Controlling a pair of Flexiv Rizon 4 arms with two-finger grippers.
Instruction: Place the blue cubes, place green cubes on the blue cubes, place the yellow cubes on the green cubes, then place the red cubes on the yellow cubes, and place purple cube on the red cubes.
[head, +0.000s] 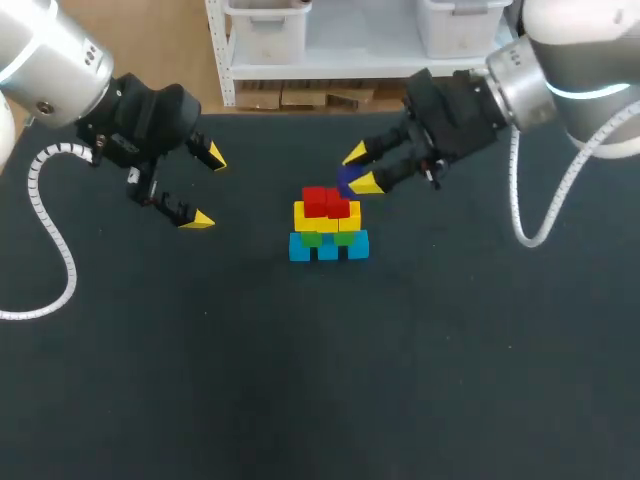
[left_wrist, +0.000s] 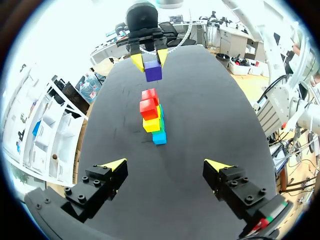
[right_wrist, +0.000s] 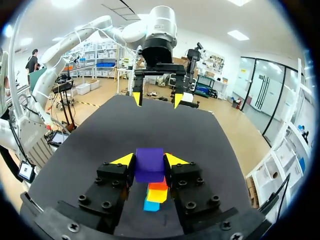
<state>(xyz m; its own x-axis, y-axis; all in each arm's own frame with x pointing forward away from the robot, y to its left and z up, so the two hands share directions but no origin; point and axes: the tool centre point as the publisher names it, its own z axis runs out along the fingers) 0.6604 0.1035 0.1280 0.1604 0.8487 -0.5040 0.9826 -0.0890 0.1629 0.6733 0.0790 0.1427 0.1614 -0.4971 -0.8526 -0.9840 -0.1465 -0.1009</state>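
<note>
A stack of cubes stands mid-table: blue cubes at the base, green cubes on them, then yellow cubes, with red cubes on top. The purple cube sits between the fingers of my right gripper, which is shut on it, held in the air just behind and above the stack. In the head view the purple cube shows between the yellow tips of the right gripper. My left gripper hangs open and empty to the left of the stack; the left wrist view shows the stack ahead of that gripper.
The dark table surface spreads around the stack with nothing else lying on it. A white shelf unit stands beyond the far edge.
</note>
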